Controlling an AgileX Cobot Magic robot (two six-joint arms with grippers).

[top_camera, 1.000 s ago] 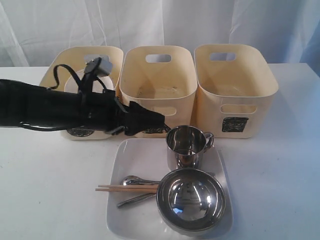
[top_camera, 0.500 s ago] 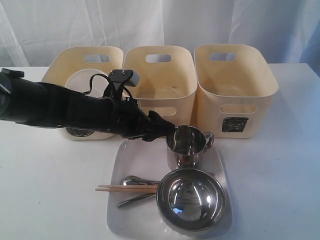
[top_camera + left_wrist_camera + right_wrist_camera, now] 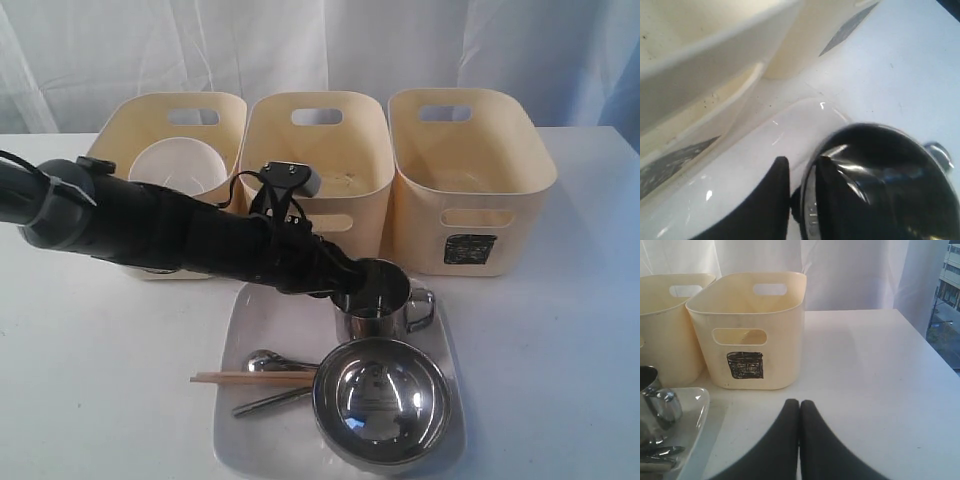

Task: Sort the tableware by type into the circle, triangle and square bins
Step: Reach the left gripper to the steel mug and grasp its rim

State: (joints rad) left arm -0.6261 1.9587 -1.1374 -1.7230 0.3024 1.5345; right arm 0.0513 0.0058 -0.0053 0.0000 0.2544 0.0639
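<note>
A steel mug stands on the large white square plate; I cannot make out a second mug. My left gripper straddles its rim, one finger outside and one inside, shut on it. Nearer the front of the plate lie the large steel bowl, wooden chopsticks and steel cutlery. The small white bowl sits in the left bin. My right gripper is held shut and empty, back in front of the table.
Three cream bins stand in a row behind the plate: left, middle and right. My left arm hides the left and middle bins' front marks. White curtain hangs behind. Bare table lies right of the square bin.
My left arm swung right and down from the bins to the mug, and its fingers now straddle the rim. The mug shifted slightly and its handle turned. The right gripper's motion cannot be judged.
</note>
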